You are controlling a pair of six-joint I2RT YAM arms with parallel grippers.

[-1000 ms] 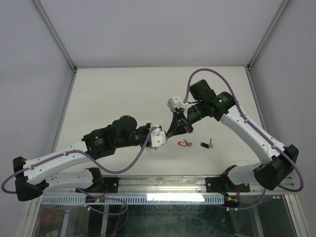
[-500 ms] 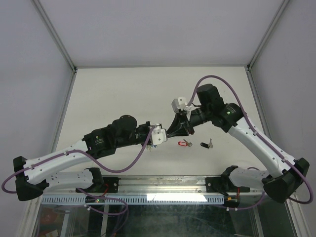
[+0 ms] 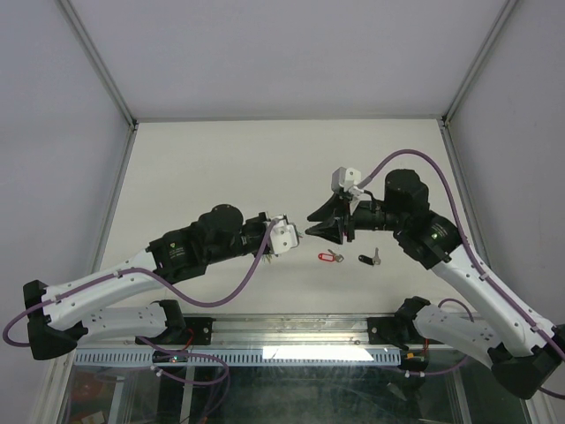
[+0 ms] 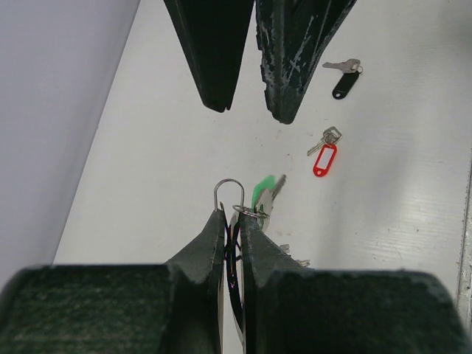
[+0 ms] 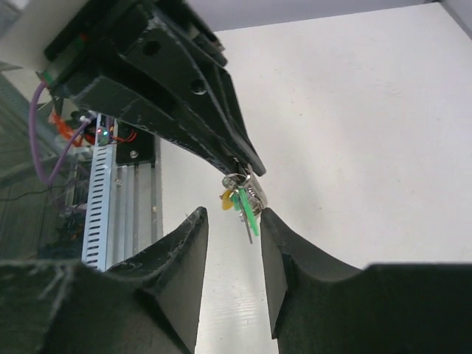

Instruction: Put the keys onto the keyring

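Pinching keyring (image 4: 229, 181), left pincer (image 4: 231, 215); green-tagged key (image 4: 263, 193) hanging.

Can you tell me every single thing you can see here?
keyring: one, silver wire, pinched by the left arm
green-tag key: one, hanging at the keyring
yellow tag: one, in the same bunch
red-tag key: one, lying on the table
black-tag key: one, on the table beside the red one, not touching
table: one, white
cables: two, purple, one along each arm
left arm: one, black and white, jaws shut on the keyring
right arm: one, black and white, jaws open, facing the keyring
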